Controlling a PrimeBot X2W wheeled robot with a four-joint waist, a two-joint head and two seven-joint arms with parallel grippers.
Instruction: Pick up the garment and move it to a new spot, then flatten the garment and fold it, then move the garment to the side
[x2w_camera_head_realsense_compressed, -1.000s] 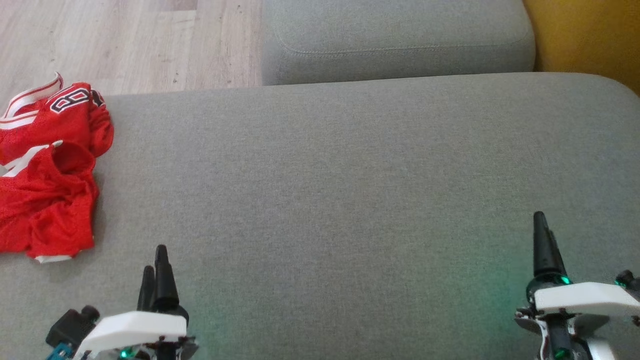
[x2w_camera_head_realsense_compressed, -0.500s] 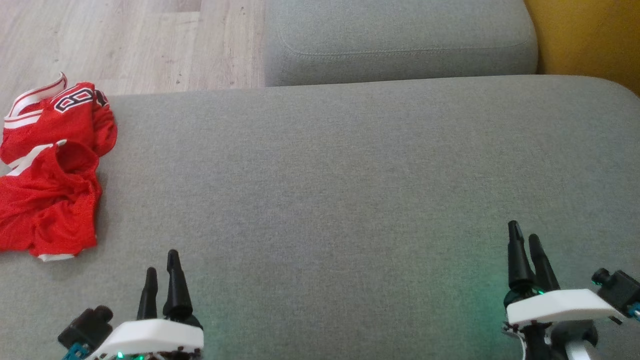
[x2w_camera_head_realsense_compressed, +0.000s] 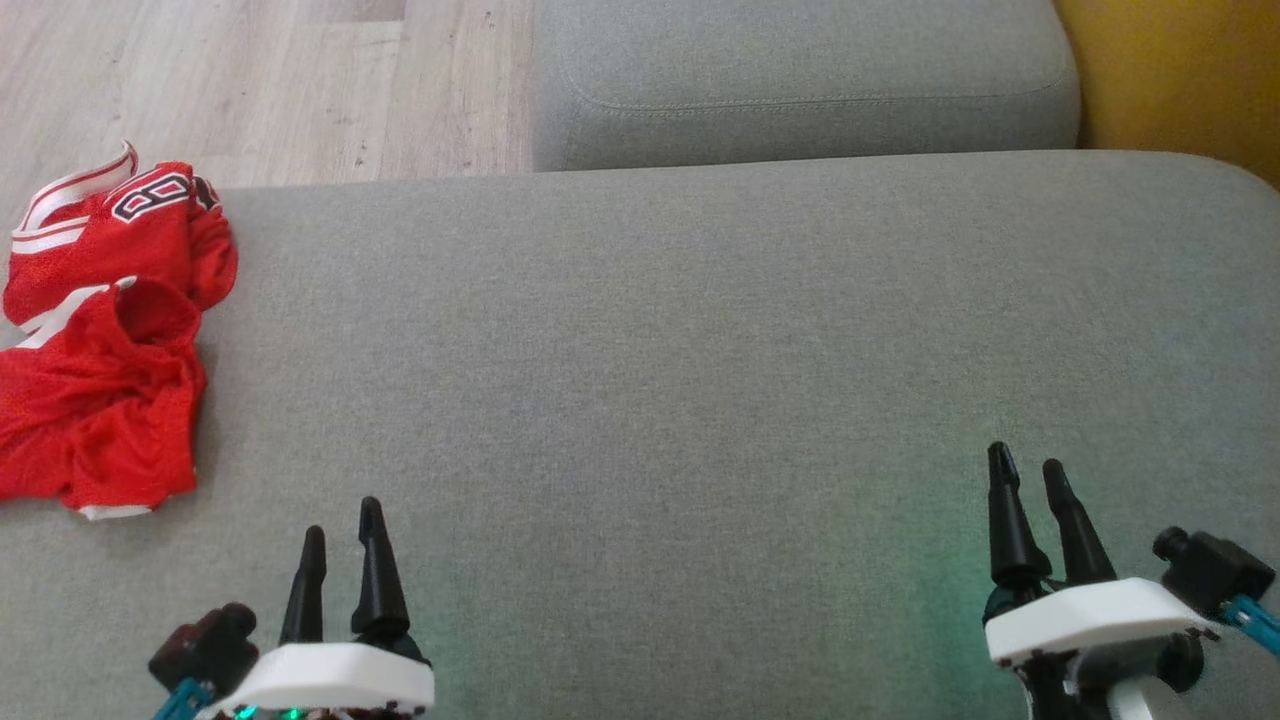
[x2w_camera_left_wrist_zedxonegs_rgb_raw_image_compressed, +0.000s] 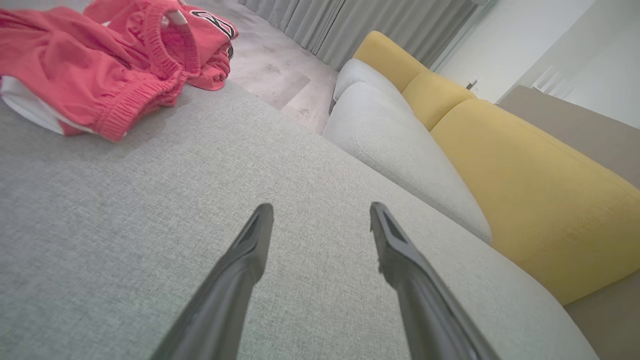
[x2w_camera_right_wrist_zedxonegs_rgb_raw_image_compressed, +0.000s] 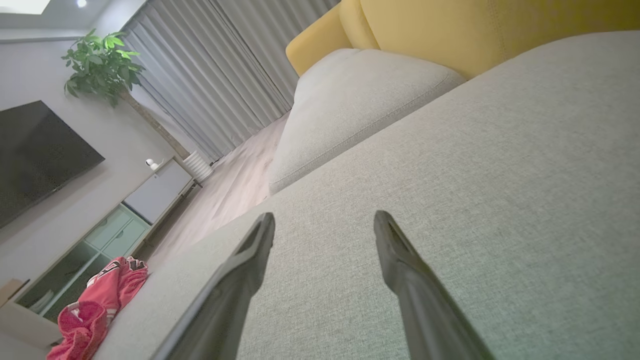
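The red mesh garment (x2w_camera_head_realsense_compressed: 100, 340) is lying crumpled at the grey seat cushion's (x2w_camera_head_realsense_compressed: 700, 350) left edge. It is looking soft, light and floppy, and its elastic waistband (x2w_camera_left_wrist_zedxonegs_rgb_raw_image_compressed: 135, 102) is probably offering the firmest hold. At the cushion's near edge, the left gripper (x2w_camera_head_realsense_compressed: 342, 515) and right gripper (x2w_camera_head_realsense_compressed: 1025, 456) are hovering wide open and empty.

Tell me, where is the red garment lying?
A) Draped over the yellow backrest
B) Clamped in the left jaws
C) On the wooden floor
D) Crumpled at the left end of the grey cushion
D: the red garment lies bunched up at the left end of the grey cushion, well apart from both pairs of jaws, which stand open and hold nothing.
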